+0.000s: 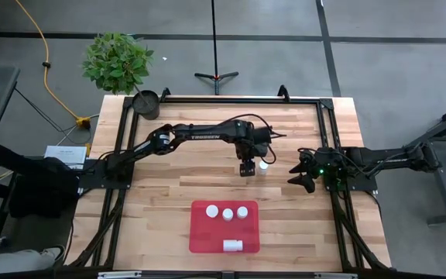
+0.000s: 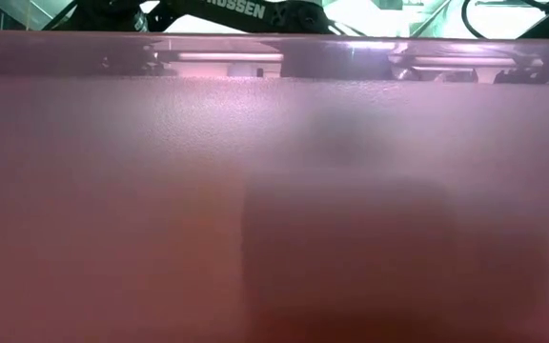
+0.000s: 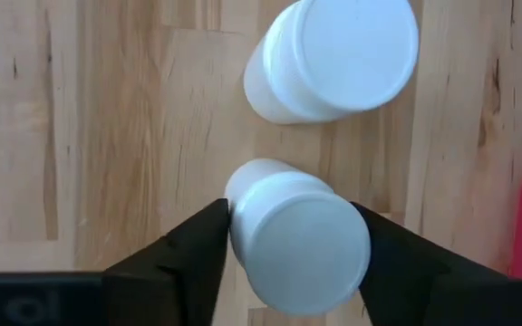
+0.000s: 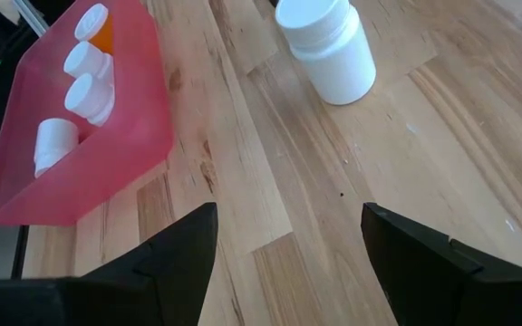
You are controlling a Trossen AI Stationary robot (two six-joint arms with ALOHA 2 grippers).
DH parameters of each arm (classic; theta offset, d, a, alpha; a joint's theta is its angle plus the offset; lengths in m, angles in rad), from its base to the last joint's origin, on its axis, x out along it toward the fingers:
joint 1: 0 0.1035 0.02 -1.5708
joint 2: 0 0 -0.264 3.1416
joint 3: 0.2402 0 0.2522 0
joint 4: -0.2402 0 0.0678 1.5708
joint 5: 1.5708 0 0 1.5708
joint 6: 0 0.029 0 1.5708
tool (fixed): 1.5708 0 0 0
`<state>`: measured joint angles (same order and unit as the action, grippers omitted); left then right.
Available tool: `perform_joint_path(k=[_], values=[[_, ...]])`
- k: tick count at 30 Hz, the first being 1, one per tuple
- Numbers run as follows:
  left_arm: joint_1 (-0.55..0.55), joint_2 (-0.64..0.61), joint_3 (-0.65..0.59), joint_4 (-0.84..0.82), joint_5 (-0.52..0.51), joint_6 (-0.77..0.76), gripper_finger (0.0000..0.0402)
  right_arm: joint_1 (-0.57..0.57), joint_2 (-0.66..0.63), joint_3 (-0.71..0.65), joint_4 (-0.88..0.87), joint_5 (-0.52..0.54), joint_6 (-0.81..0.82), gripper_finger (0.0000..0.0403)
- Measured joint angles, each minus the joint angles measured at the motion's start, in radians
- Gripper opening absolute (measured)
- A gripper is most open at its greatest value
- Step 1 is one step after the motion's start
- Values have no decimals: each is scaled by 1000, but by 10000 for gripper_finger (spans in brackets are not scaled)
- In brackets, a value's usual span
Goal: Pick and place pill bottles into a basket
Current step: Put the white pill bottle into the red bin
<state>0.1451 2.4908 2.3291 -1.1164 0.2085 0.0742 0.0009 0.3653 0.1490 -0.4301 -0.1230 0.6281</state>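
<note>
Low view was blocked by the flat red rectangular basket (image 2: 274, 210) wall. Left gripper (image 3: 288, 240) held one white-capped pill bottle (image 3: 299, 243); second white bottle (image 3: 333, 59) stood just beyond. Right gripper (image 4: 288, 235) waited wide open.

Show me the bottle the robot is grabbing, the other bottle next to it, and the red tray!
grabbed pill bottle (image 3: 302, 246): left wrist view, on its white cap.
other pill bottle (image 3: 347, 50): left wrist view, on its cap.
red tray (image 1: 207, 236): high view, on bare floor.
</note>
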Motion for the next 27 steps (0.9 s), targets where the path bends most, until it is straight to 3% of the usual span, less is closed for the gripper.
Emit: perform_joint_path(k=[5, 18, 27], values=[[0, -1, 0, 2, 11, 0, 210, 0, 0, 0, 0, 0, 0, 264], [12, -6, 27, -34, 19, -1, 210, 0, 0, 0, 0, 0, 0, 264], [50, -91, 27, -56, 22, -2, 210, 0, 1, 0, -6, 0, 0, 263]])
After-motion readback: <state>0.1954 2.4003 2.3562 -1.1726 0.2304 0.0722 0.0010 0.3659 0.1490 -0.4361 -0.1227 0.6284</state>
